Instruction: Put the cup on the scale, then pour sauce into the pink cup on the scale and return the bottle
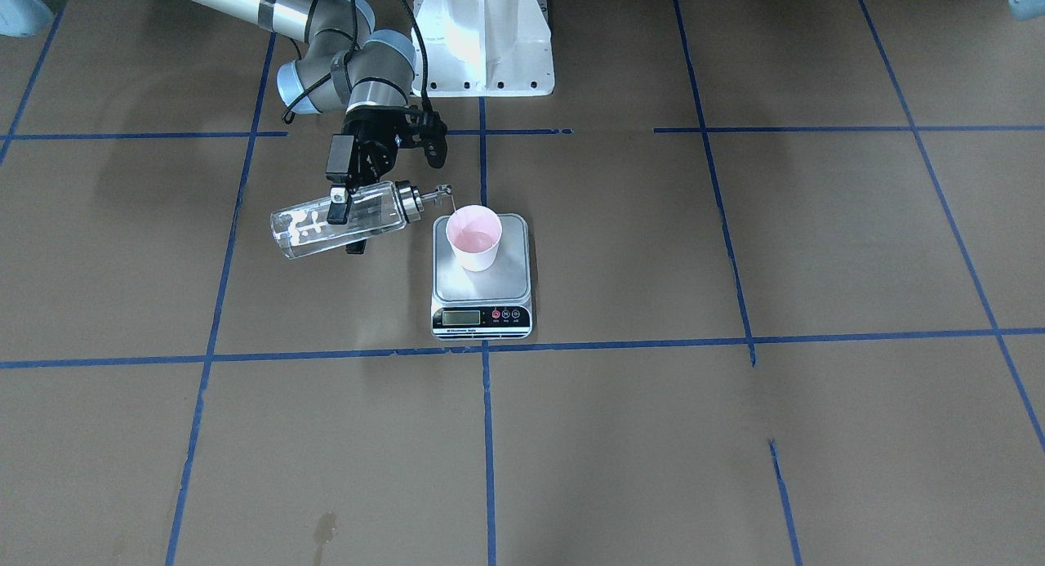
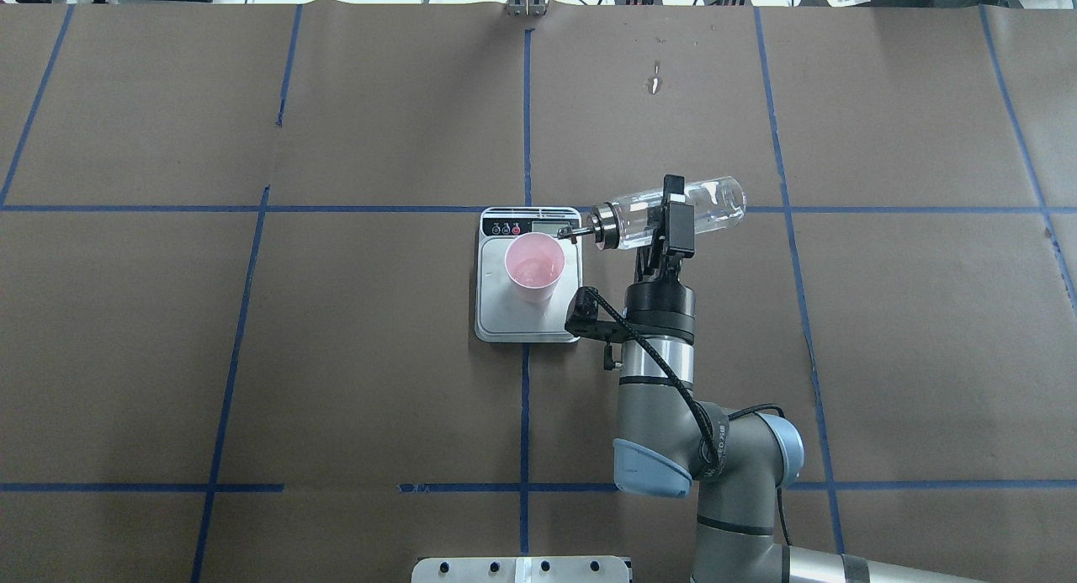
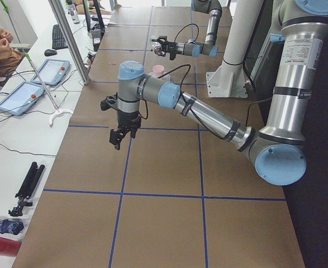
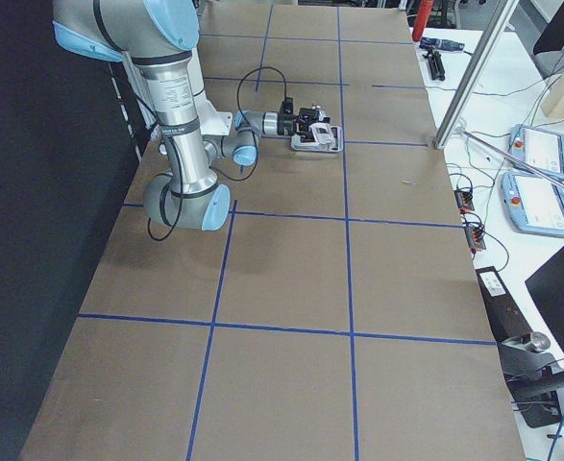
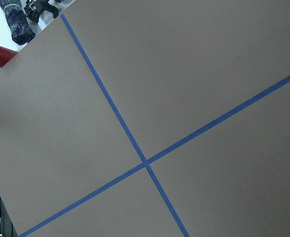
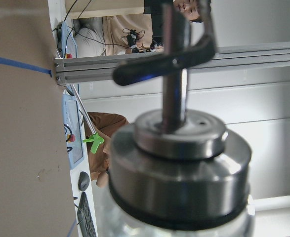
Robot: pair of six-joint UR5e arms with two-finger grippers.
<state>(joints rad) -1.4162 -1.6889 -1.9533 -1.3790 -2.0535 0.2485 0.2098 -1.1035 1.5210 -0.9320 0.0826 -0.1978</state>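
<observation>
While the right arm (image 2: 656, 373) reaches in beside the scale (image 2: 513, 318), the right jaws are clamped around the middle of the bottle (image 2: 715, 203), one finger on each side of the glass. The bottle's tipped way over, pretty much lying sideways in the air. Its base points away from the scale and its metal spout (image 2: 572, 230) points at the cup (image 2: 534, 267). From the front camera the spout tip (image 1: 433, 194) sits right at the edge of the cup's rim, just above it.

The pink cup (image 1: 473, 238) stands upright on the scale's silver platform (image 1: 473, 284), toward the half away from the display strip. The scale itself sits on the brown desk (image 1: 735, 427), right on one of the blue tape lines (image 1: 488, 435).

Sauce-wise, I honestly can't read the level through the bottle glass (image 1: 380, 211), it's just reflections. The bottom of the cup looks a bit glossy from overhead, so probably some liquid in there. The right wrist cam is basically all metal collar (image 6: 177, 168) and spout, super close and blurry.

The left arm (image 3: 169, 97) is well away from all this. Its left jaws hang over bare desk near a tape line, and they're wide open. Its wrist cam just shows a tape crossing (image 5: 145, 162).
</observation>
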